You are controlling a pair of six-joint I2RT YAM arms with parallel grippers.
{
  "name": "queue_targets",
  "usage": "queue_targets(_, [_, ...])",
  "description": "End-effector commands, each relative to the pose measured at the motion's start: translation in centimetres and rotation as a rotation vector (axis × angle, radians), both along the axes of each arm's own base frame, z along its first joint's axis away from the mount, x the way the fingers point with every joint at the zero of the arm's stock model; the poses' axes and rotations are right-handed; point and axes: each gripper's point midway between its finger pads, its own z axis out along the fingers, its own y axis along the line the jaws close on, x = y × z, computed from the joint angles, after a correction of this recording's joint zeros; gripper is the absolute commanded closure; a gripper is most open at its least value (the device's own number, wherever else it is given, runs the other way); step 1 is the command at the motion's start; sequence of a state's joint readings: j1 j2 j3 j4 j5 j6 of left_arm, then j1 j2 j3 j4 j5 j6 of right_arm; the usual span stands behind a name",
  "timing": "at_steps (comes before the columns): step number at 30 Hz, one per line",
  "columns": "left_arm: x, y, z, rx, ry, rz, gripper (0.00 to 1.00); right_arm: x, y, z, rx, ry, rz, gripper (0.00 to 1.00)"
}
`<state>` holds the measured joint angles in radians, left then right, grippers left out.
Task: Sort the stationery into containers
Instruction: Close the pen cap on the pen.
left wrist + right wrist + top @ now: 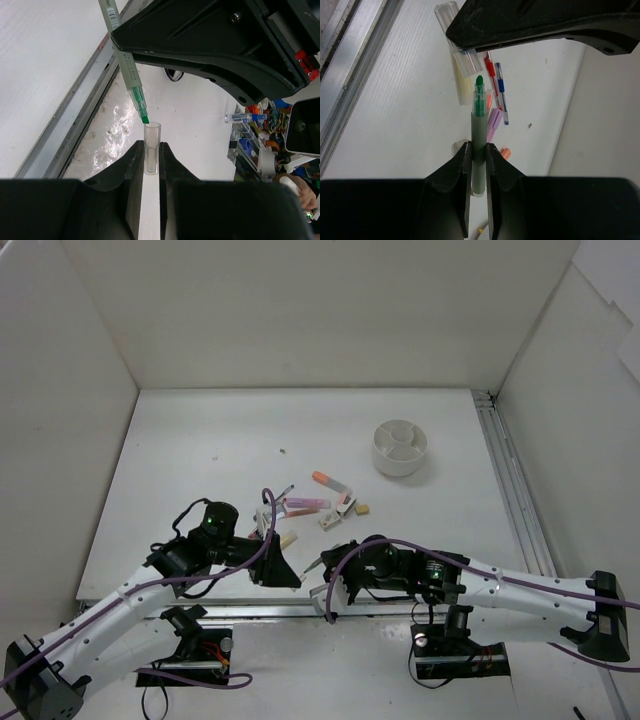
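While a green-tipped marker [479, 107] is pinched by its barrel in the right gripper [479, 150], its tip well past the fingers, a clear cap [152, 132] is clamped in the left gripper [151, 152] (marker tip just beside its mouth); the white dish [400, 448] is seen well apart.

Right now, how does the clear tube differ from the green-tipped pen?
The clear tube in the left gripper is short, see-through and hollow; the pen in the right gripper is long, grey, with a bare green tip. Both are gripped, facing each other.
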<state>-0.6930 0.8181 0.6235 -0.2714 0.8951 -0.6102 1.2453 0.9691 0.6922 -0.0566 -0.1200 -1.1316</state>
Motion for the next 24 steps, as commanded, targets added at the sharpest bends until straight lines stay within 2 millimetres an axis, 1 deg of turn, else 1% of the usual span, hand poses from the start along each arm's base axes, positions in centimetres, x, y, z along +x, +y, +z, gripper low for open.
queue_targets(1, [0.6,-0.6,1.9,-0.063,-0.044,-0.020,1.00,0.0,0.9,3.4,0.099,-0.041,0.014,1.00])
queue_targets(6, [0.8,-0.6,1.9,-0.073,-0.038,-0.017,1.00,-0.2,0.9,3.4,0.105,-0.040,0.028,1.00])
queue_targets(9, [0.9,-0.7,1.8,-0.080,-0.022,-0.036,1.00,-0.3,1.5,3.0,0.087,-0.031,0.046,1.00])
queue_targets(13, [0.9,-0.8,1.9,-0.083,-0.024,-0.046,1.00,0.1,1.5,2.2,0.060,-0.033,0.027,1.00])
queue_targets(15, [0.9,-0.7,2.0,-0.082,-0.033,-0.039,1.00,0.3,1.3,2.3,0.061,-0.041,0.014,1.00])
queue_targets(19, [0.8,-0.6,2.1,-0.081,-0.037,-0.037,1.00,0.0,1.4,2.6,0.074,-0.035,0.031,1.00])
queue_targets(22, [0.8,-0.6,2.1,-0.081,-0.035,-0.040,1.00,0.1,1.3,2.4,0.071,-0.035,0.023,1.00])
queue_targets(24, [0.7,-0.6,2.0,-0.082,-0.027,-0.041,1.00,-0.2,1.3,2.4,0.072,-0.030,0.034,1.00])
